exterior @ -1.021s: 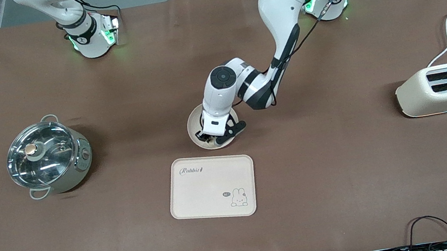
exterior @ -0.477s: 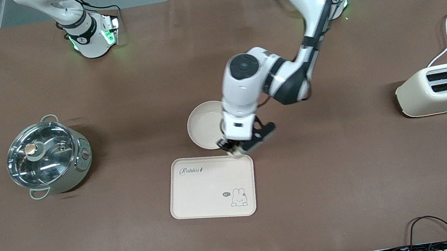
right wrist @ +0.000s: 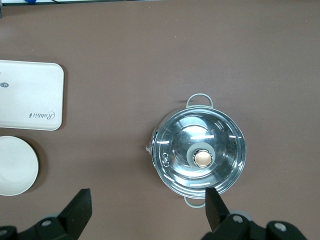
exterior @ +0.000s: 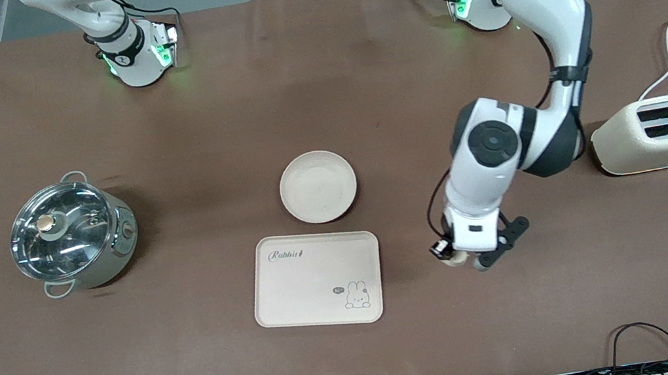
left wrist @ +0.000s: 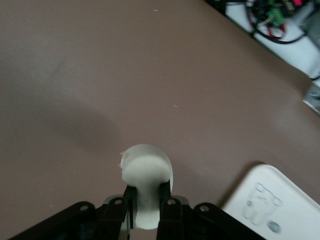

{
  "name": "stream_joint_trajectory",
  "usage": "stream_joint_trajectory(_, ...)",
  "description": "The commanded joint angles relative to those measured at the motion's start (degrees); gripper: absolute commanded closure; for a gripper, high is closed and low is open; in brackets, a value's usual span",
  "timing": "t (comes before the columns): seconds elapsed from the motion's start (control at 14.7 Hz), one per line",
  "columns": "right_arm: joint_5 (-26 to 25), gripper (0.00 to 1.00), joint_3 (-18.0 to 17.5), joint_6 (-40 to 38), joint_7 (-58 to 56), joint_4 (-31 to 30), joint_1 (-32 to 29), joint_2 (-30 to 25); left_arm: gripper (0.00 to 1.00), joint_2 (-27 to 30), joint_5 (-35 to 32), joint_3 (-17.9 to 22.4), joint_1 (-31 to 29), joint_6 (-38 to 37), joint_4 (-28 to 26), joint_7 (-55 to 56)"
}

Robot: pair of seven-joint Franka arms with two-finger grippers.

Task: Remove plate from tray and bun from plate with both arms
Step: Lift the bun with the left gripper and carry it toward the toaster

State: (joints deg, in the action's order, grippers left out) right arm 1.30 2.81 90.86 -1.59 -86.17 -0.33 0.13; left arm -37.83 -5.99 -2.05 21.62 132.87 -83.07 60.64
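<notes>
The round cream plate (exterior: 318,186) sits empty at the table's middle, just farther from the front camera than the tray; it also shows in the right wrist view (right wrist: 15,172). My left gripper (exterior: 460,258) is shut on the pale bun (exterior: 455,260) and holds it over bare table between the tray and the toaster. In the left wrist view the bun (left wrist: 146,175) is pinched between the black fingers (left wrist: 125,205). My right gripper (right wrist: 147,210) is open and empty, high over the table beside the pot; the right arm waits.
A cream rabbit tray (exterior: 317,278) lies nearer the front camera than the plate. A steel pot with a glass lid (exterior: 72,233) stands toward the right arm's end. A cream toaster (exterior: 661,133) with a white cord stands toward the left arm's end.
My left gripper lifted the bun off the plate and carried it past the tray's corner toward the toaster's end. The plate is now bare. The right arm has not moved.
</notes>
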Motion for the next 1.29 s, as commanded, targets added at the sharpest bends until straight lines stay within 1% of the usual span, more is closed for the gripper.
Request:
stream_joint_trajectory(0.0, -0.33, 0.0, 0.09, -0.51, 0.53, 0.39, 0.33, 0.31, 0.79, -0.22, -0.51, -0.59, -2.88, -1.3, -2.87, -2.45)
stream_joint_trajectory(0.07, -0.33, 0.0, 0.1, -0.68, 0.53, 0.39, 0.42, 0.22, 0.78, -0.83, -0.6, -0.59, -3.94, -1.21, -3.84, -3.15)
stream_joint_trajectory(0.34, -0.24, 0.0, -0.08, -0.59, 0.53, 0.39, 0.59, 0.31, 0.78, -3.73, 0.01, -0.85, -8.51, -0.95, -4.29, -4.91)
stream_joint_trajectory(0.54, -0.15, 0.0, -0.08, -0.33, 0.53, 0.47, 0.68, 0.4, 0.77, -5.76, 3.43, -1.29, -11.15, 0.19, -4.2, -8.07)
stream_joint_trajectory(0.68, -0.15, 0.0, -0.08, -0.33, 0.62, 0.47, 1.03, 0.4, 0.72, -6.46, 7.03, -1.29, -11.95, 0.2, -4.03, -10.79)
stream_joint_trajectory(0.75, -0.15, 0.0, -0.08, -0.33, 0.53, 0.56, 1.12, 0.31, 0.66, -6.55, 7.92, -1.29, -12.04, 0.2, -4.03, -11.85)
stream_joint_trajectory(0.82, -0.15, 0.0, -0.08, -0.51, 0.62, 0.48, 1.21, 0.4, 0.49, -6.55, 8.1, -1.29, -12.47, 0.2, -3.94, -12.56)
stream_joint_trajectory(0.89, -0.07, 0.0, -0.08, -0.51, 0.62, 0.48, 1.21, 0.4, 0.16, -6.55, 8.1, -1.29, -12.74, 0.2, -3.85, -12.74)
stream_joint_trajectory(0.95, -0.07, 0.0, -0.08, -0.42, 0.53, 0.48, 1.21, 0.4, 0.0, -6.29, 8.1, -1.29, -12.66, 0.2, -3.77, -13.0)
stream_joint_trajectory(1.09, -0.07, 0.0, -0.08, -0.51, 0.62, 0.48, 1.56, 0.31, 0.0, -5.5, 7.93, -1.29, -12.57, -0.41, -2.98, -12.92)
stream_joint_trajectory(1.23, -0.07, 0.0, -0.08, -0.33, 0.62, 0.48, 1.47, 0.31, 0.0, -3.66, 7.31, -1.29, -12.13, -3.56, -1.14, -12.92)
